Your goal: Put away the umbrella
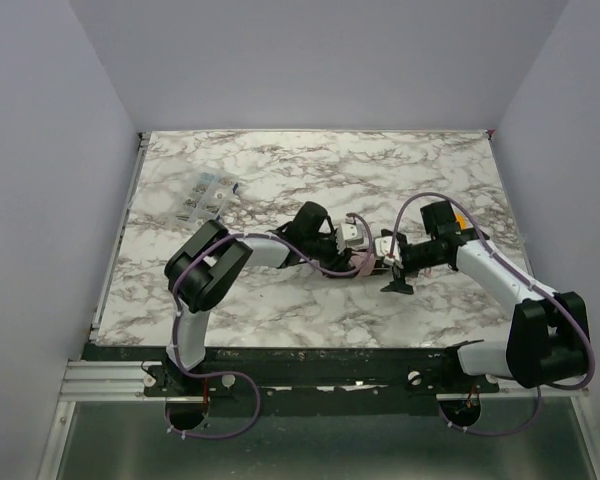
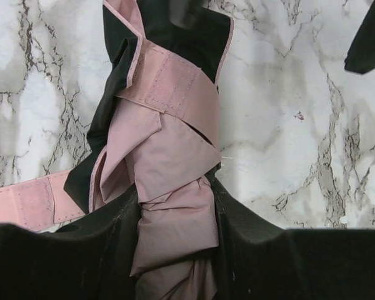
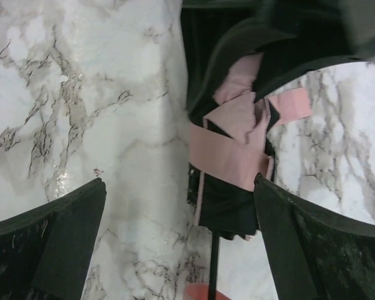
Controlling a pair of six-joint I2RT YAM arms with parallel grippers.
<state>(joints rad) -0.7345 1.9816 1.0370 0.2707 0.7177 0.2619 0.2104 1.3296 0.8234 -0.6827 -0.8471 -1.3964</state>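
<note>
Umbrella (image 2: 175,162): laid on the counter (image 1: 280,160).
Left jaws: clamped on its pink fabric.
Right jaws: spread wide.

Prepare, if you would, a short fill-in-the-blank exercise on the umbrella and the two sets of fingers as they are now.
1. The left fingers are closed on the pale ___ fabric of the umbrella.
2. The right fingers stand ___ rather than shut, gripping nothing.
3. A pink ___ is wrapped across the folded umbrella.
4. The umbrella lies on a table with a white and grey ___ pattern.
Missing words: pink; open; strap; marble.
</note>
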